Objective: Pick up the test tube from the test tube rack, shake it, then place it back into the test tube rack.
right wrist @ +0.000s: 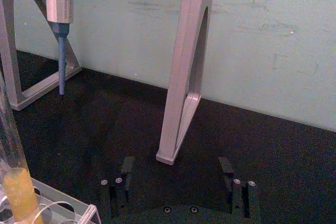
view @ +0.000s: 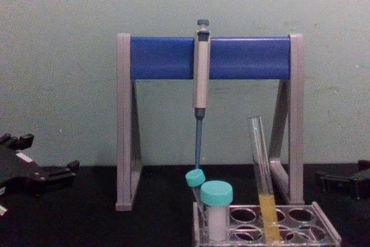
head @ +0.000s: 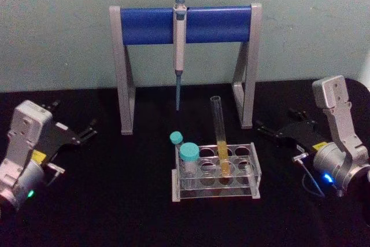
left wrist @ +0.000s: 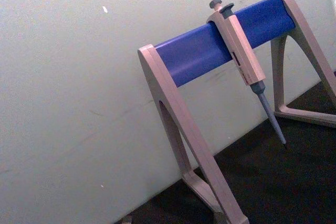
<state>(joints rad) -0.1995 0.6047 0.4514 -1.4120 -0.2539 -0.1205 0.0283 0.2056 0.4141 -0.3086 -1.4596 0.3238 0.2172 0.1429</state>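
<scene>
1. Test tube (head: 220,137) stands tilted in test tube rack (head: 254,169), mid-tabletop, mouth clear for grasping
2. Right gripper (head: 267,129) open beside rack, empty
3. Left gripper (head: 88,132) open, parked at left edge

stand: grey legs, blue crossbar (head: 185,24), upright on table at back by wall
pipette: grey body, blue tip (head: 180,50), hangs from crossbar middle, tip down
vial: short white, teal cap (head: 189,157)
slim tube: teal cap (head: 176,140), just behind vial
table: black cloth (head: 115,201)
wall: pale green (head: 58,27)
</scene>
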